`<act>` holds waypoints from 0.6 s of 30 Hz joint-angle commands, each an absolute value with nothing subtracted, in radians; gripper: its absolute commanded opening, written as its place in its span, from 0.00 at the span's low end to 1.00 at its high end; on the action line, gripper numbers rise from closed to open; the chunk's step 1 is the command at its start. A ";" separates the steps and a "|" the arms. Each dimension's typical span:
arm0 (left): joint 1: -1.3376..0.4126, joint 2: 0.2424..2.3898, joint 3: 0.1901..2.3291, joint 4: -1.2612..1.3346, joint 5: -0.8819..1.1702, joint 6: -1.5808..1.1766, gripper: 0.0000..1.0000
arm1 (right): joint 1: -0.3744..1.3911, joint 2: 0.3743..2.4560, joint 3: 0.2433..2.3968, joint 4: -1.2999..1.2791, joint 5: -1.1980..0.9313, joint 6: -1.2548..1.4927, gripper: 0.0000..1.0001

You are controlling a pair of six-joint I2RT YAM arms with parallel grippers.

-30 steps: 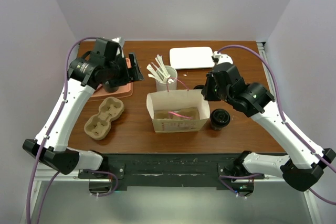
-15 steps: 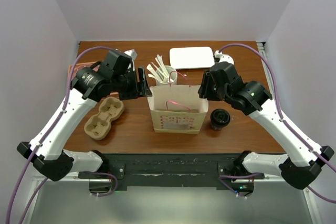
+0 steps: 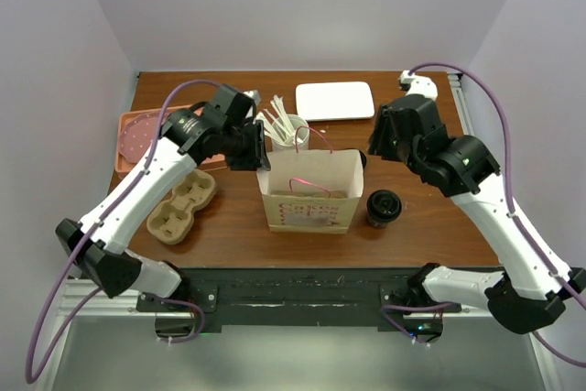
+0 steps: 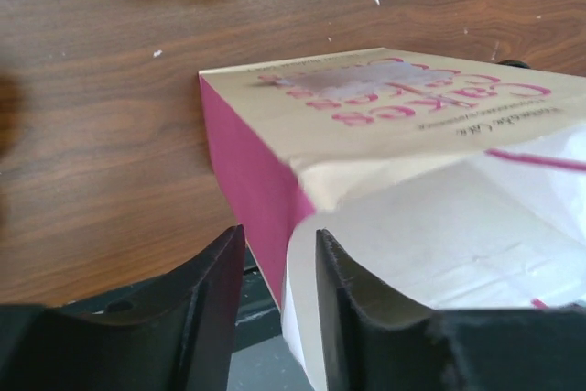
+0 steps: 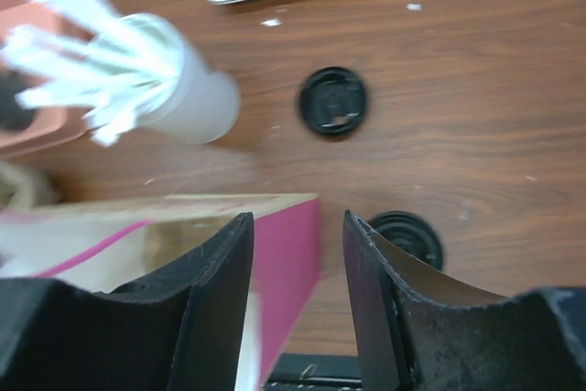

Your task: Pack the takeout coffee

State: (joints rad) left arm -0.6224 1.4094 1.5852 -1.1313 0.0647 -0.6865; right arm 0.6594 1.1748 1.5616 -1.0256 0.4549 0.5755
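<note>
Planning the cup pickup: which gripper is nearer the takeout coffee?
Right. The right gripper hovers over the bag's right end, close to the takeout coffee; the left gripper is at the bag's left end.

Lab booth — plain white walls (image 3: 302, 6)

**Pink lettering on the paper bag, only partly legible**
In the left wrist view the paper bag (image 4: 394, 107) carries large pink lettering on its tan face, toward 2 o'clock and upside down; it appears to read "Cakes". A smaller pink line beside it is too fine to make out, and a blurred grey patch covers more print. From above, the print on the bag's 6 o'clock face is unreadable.
</note>
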 commanded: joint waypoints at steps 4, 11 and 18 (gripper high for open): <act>-0.623 1.473 1.720 -1.149 0.012 -0.578 0.17 | 0.430 1.169 1.455 -1.074 0.447 0.500 0.50; -0.624 1.467 1.720 -1.160 -0.015 -0.552 0.06 | 0.347 1.209 1.332 -1.084 0.318 0.540 0.62; -0.623 1.439 1.680 -1.117 0.037 -0.540 0.11 | 0.347 1.195 1.200 -1.043 0.250 0.741 0.76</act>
